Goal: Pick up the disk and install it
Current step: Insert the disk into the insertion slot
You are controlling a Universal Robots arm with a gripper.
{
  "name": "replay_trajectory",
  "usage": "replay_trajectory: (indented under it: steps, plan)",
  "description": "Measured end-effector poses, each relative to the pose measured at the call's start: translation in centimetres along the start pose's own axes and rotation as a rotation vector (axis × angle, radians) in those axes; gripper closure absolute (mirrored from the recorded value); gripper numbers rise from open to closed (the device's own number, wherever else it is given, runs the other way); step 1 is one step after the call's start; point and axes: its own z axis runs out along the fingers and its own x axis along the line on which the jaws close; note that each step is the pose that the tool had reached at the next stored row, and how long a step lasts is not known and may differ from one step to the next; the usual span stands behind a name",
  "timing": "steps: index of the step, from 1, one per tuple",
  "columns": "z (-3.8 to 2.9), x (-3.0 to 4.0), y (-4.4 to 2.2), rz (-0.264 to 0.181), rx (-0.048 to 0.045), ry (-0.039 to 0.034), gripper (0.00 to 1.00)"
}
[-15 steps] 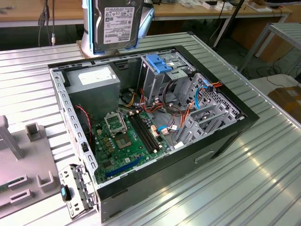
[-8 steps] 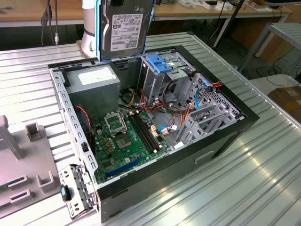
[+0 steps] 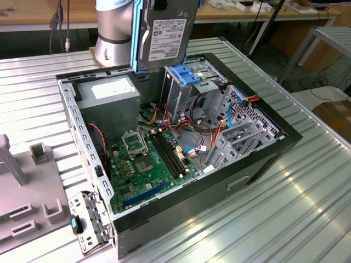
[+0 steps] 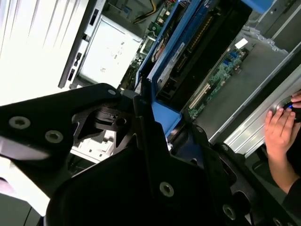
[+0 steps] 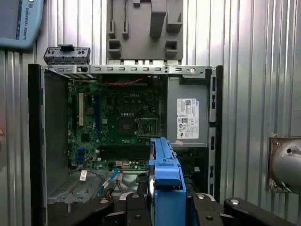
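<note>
The black gripper [image 5: 165,203] clasped the flat dark grey disk [image 3: 164,35] in its blue plastic carrier, upright (long axis vertical), hanging just above the tall grey metal cage [image 3: 184,93].

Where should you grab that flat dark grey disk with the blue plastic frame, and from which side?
Take the top end, coming from above, pinching across its thin width. The flat dark grey disk in its blue plastic frame hangs upright over the open black computer case, and the black gripper holds it just so, leaving the lower end free.
</note>
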Motion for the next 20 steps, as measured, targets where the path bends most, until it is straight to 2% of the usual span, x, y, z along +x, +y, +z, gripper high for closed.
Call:
replay_trajectory:
  steps: [1, 3, 7, 8, 10, 13, 15, 16, 18, 20]
  plan:
    - [0.01, 0.16, -0.27, 0.0, 0.0, -0.0026, 0.63]
    - [0.03, 0.92, -0.66, 0.0, 0.0001, -0.0106, 0.63]
    - [0.03, 2.73, -0.81, 0.0, 0.0, -0.0117, 0.63]
    - [0.05, 3.71, -0.93, 0.0, 0.0001, -0.0117, 0.63]
    - [0.06, 4.39, -1.03, 0.0, 0.0, -0.0117, 0.63]
    - [0.14, 6.97, -1.33, 0.0, 0.0, -0.0117, 0.63]
    - [0.16, 7.65, -1.45, 0.0, 0.0, -0.0118, 0.63]
    - [0.19, 8.25, -1.66, 0.0, -0.0002, -0.0117, 0.63]
    - [0.23, 8.68, -2.12, 0.0, -0.0001, -0.0118, 0.63]
    - [0.28, 9.03, -3.24, 0.0, -0.0002, -0.0117, 0.63]
